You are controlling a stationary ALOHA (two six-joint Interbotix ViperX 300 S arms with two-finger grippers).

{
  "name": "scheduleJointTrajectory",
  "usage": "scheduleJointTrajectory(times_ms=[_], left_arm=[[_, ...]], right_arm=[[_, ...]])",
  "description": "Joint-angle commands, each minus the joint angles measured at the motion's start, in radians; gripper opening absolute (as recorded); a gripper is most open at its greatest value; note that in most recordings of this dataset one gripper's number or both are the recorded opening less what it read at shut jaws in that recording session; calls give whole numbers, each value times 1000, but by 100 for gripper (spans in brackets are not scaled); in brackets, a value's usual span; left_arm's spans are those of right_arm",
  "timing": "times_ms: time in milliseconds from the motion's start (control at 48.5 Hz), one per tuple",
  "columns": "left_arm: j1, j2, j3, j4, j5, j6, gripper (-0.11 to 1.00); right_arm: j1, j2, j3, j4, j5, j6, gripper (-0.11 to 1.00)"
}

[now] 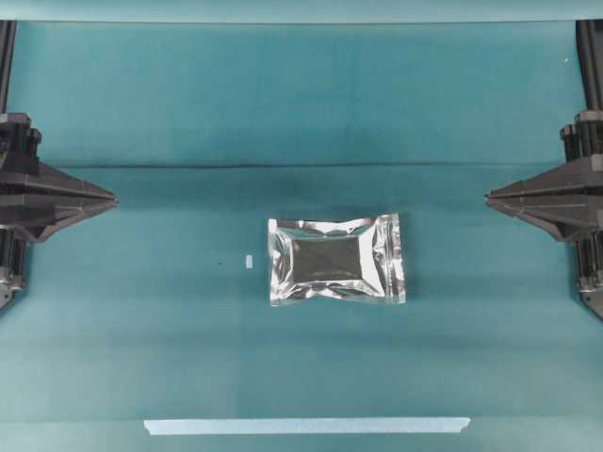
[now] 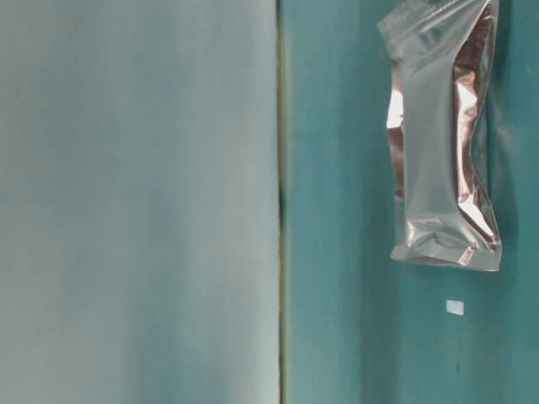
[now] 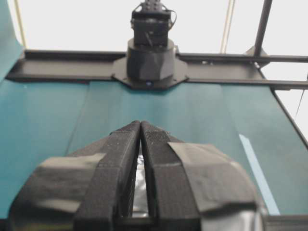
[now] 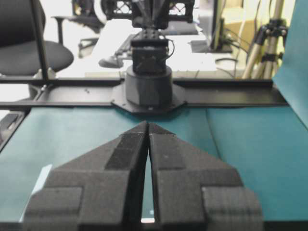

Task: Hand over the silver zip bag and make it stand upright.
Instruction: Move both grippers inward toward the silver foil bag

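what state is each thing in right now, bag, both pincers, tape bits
silver zip bag: lying flat on the teal cloth, not upright, untouched
left pincer: shut, empty, away from the bag
right pincer: shut, empty, away from the bag
small white tab: flat, left of the bag
pale tape strip: flat along the near edge

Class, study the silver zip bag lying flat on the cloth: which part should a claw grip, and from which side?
Probably a sealed flat edge. The silver zip bag lies flat with a puffed centre, so the left claw could come from above and pinch the thin left-hand seam.
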Motion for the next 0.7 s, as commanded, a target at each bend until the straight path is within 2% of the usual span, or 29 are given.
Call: scheduleJointTrajectory(times_ms=[0,62,144,351,371,413,475,557,681], left_arm=[[-15,57,-71,2,-3,-20,14],[-20,98,-106,3,-8,-23,8],[-34,152,-156,3,-2,-17,-1],[-37,273,-221,5,14,-2,-1],[-35,279,-225,3,14,0,-1],[-35,295,-232,3,15,5,-1],[-35,310,-236,3,17,6,-1],[-35,324,-241,3,17,8,-1],[-32,330,-245,3,17,9,-1]], right_arm=[[-11,11,-12,15,-8,14,9],[-12,21,-38,126,2,40,5],[-21,44,-44,270,26,110,0],[-44,126,-37,612,172,313,0],[-46,137,-34,635,187,330,0],[-48,158,-29,669,221,354,0],[-48,193,-21,692,255,388,0],[-48,242,-17,703,272,420,0],[-48,328,-11,709,232,471,0]])
